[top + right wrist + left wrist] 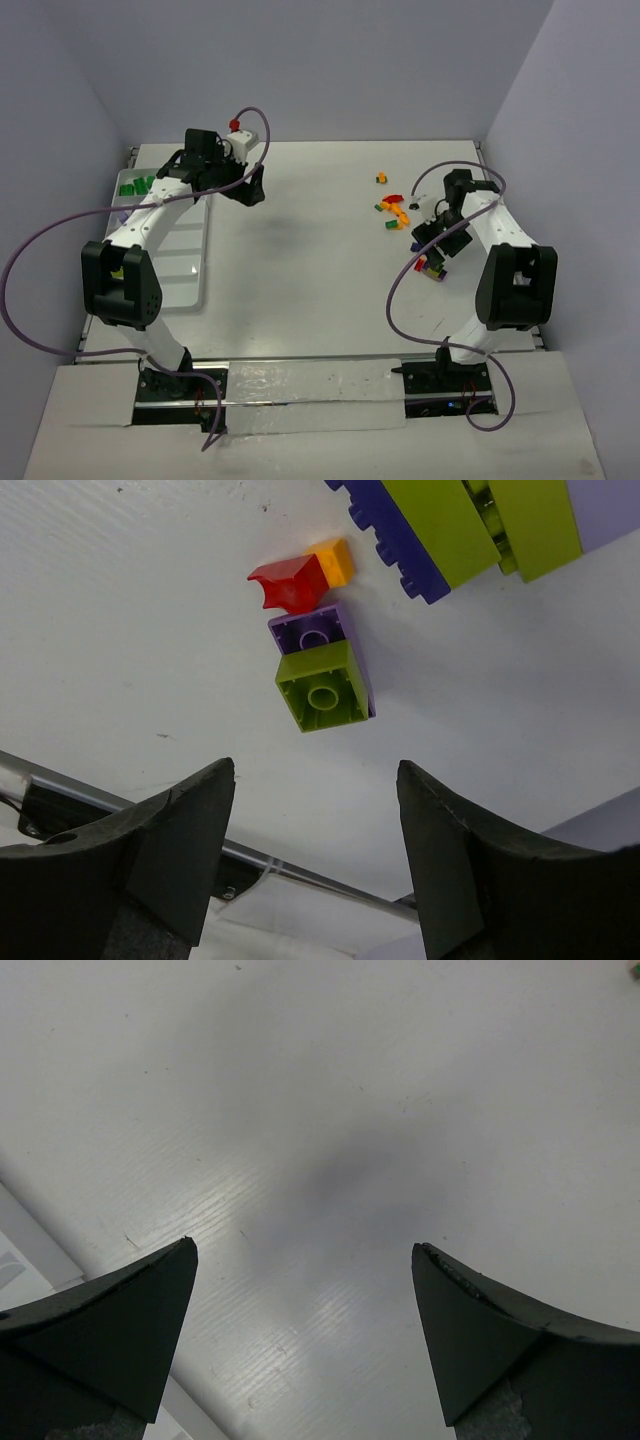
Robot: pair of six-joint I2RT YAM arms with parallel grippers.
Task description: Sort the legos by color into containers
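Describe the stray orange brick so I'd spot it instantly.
On the right half of the white table lies a loose cluster of bricks. The orange brick sits alone behind it, toward the back wall; the other orange ones lie among neighbours.

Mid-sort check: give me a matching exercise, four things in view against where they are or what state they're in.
Column A
1. left gripper
2. right gripper
3. green bricks
4. farthest orange brick

Column B
a. alone on the table, beyond the loose pile
b. open, with a lime brick just ahead of the fingers
c. in the far end of the tray
d. open, with only bare table ahead of the fingers

Pairs: 1-d, 2-b, 3-c, 4-a
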